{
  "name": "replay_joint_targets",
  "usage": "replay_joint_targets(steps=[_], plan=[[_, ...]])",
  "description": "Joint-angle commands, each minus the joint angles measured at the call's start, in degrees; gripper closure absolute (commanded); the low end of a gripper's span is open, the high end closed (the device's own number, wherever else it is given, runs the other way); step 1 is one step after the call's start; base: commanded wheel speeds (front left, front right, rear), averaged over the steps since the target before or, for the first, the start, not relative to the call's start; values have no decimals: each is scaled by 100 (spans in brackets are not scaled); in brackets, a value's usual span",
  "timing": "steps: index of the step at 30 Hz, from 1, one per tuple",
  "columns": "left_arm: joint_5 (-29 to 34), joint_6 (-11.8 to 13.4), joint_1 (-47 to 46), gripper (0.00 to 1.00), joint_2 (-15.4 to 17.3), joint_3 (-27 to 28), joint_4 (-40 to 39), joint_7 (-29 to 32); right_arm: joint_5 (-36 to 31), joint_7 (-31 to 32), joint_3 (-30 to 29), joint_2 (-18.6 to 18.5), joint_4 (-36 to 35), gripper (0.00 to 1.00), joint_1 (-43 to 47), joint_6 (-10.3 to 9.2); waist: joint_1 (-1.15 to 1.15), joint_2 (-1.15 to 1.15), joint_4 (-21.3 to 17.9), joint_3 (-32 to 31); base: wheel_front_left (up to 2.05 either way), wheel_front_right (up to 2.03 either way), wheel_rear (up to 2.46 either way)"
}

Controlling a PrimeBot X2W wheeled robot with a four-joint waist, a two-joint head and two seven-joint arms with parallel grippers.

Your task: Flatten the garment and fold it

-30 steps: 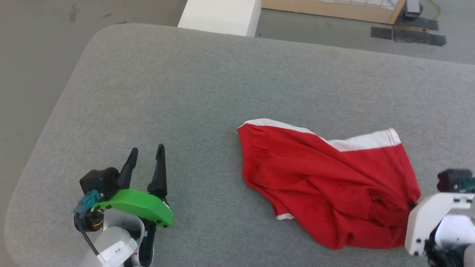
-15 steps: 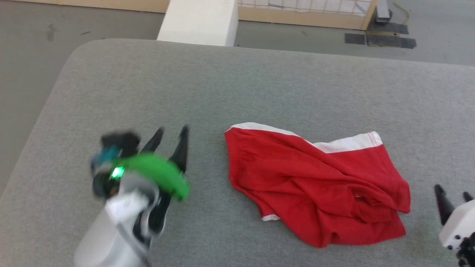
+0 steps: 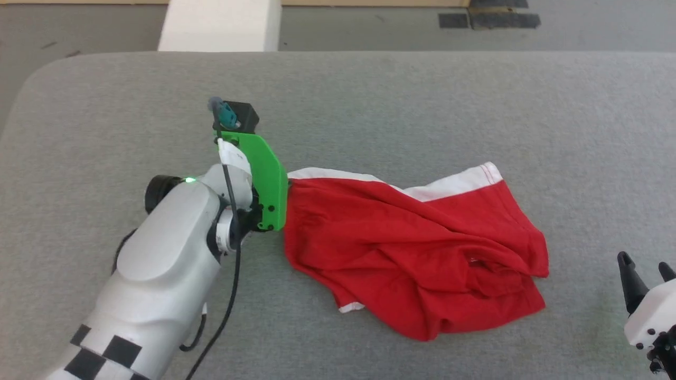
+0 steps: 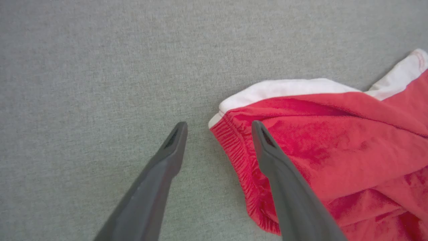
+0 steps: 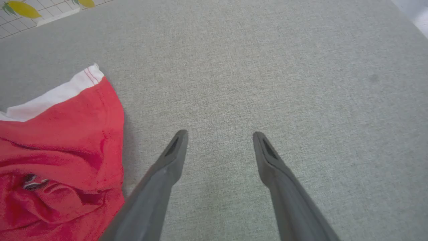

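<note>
- Grey, felt-like cloth covers the worktop (image 3: 369, 95). It looks grippy to me, so a dragged hem may bunch up rather than slide flat.
- The garment (image 3: 412, 248) lies crumpled right of the middle, with a white band along its far edge and folds piled at its near right. A pull may catch several layers at once and lock the creases in.
- The left fingers (image 4: 174, 147) stand wide, straddling the gathered left corner, one over red cloth and one over bare worktop. Closing too high could miss the edge; closing too deep could pinch both layers.
- The right fingers (image 5: 174, 150) stand wide and empty over bare worktop just right of the garment. A pull from the left alone would tow the whole heap.
</note>
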Motion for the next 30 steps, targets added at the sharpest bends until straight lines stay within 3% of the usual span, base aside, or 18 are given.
replay_joint_targets(steps=[1, 13, 14, 16, 17, 24, 30], plan=[[93, 19, -97, 0, 69, -60, 94, 86, 45, -54, 12, -2, 26, 0, -82, -9, 0, 0, -203, 184, 0, 0, 0], [73, -41, -80, 0, -5, -163, 678, 38, 28, -141, 102, -2, 42, 0, -190, -9, 0, 0, -269, 316, 0, 0, 0], [62, -69, -77, 15, -23, -168, 716, 5, 32, -139, 122, -2, 47, 0, -197, -9, 0, 0, -268, 317, 0, 0, 0], [45, -161, -74, 92, -47, -181, 765, -88, 37, -137, 152, -2, 55, 0, -203, -9, 0, 0, -266, 318, 0, 0, 0], [25, -196, -71, 100, -61, -172, 789, -134, 39, -136, 163, -2, 54, 0, -204, -9, 0, 0, -265, 319, 0, 0, 0], [-122, -405, -64, 100, -165, -125, 944, -361, -40, -117, 175, -2, -51, 0, -208, -9, 0, 0, -240, 329, 0, 0, 0], [-198, -399, 31, 100, -177, 56, 832, -862, -262, -110, 518, -2, -316, 0, -587, -9, 0, 0, -209, 347, 0, 0, 0]])
